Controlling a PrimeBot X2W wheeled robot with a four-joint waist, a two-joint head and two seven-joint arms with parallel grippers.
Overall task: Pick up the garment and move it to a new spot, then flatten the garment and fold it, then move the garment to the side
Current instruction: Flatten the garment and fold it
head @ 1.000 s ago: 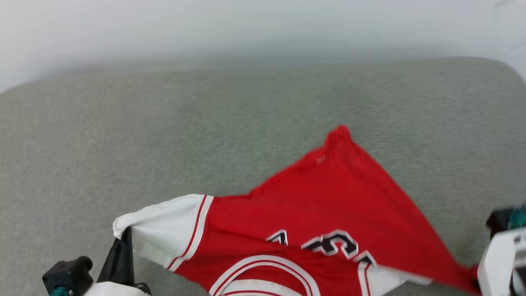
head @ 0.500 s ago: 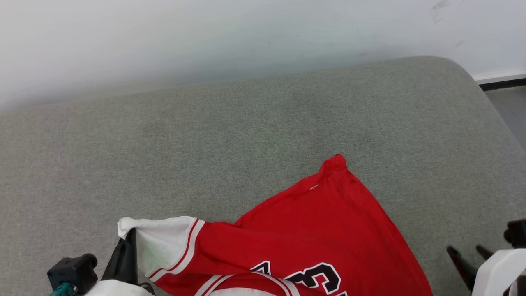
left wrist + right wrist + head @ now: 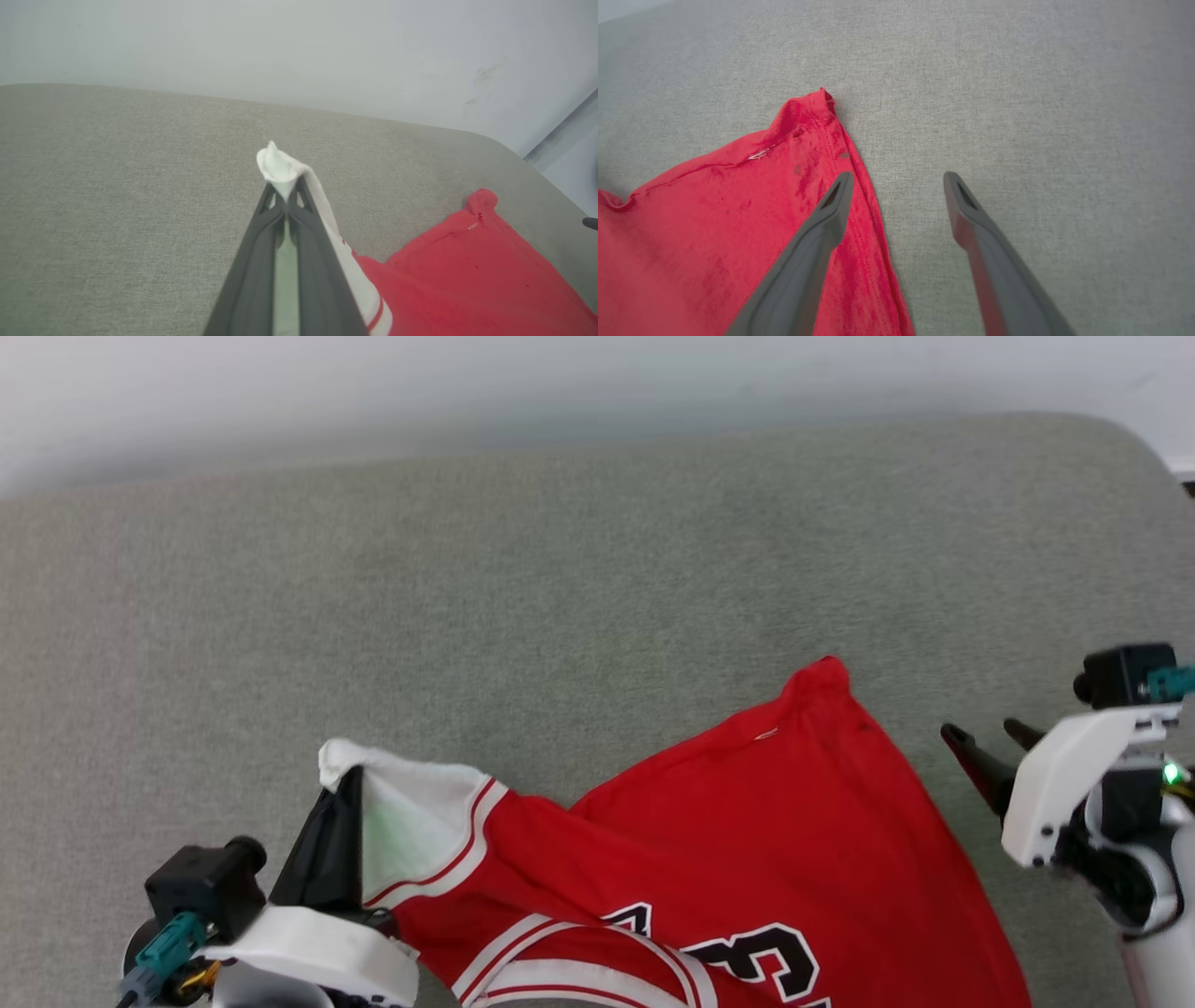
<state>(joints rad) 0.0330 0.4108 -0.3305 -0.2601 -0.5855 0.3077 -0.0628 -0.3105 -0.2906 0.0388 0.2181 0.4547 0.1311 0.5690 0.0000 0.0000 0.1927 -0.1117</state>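
From the head camera I saw the garment (image 3: 747,840) lying on a grey-green fabric cushion (image 3: 560,569), at the lower middle and right of the view. The bottom edge cut it off, so I could not read the black numbers (image 3: 756,952) in full, and I caught only the top of a curved striped band (image 3: 560,980). One red corner (image 3: 822,677) pointed away from me toward the pale wall (image 3: 467,383).

The left gripper (image 3: 347,779) was clamped on the tip of the white sleeve (image 3: 411,821), with a small tuft of white cloth poking out past the fingertips in the left wrist view (image 3: 285,189). The sleeve ran down along the right side of those fingers. From there I could not see how much cloth sat between them.

The right gripper (image 3: 980,730) stood with its jaws wide apart and nothing between them. In the head view it sat just beside the garment's right edge, with bare cushion showing between the two. In the right wrist view (image 3: 899,177) one finger overlapped the red edge while the other was over bare cushion. I could not tell whether that finger touched the cloth or hung above it. Both arms were cropped by the frame edges.
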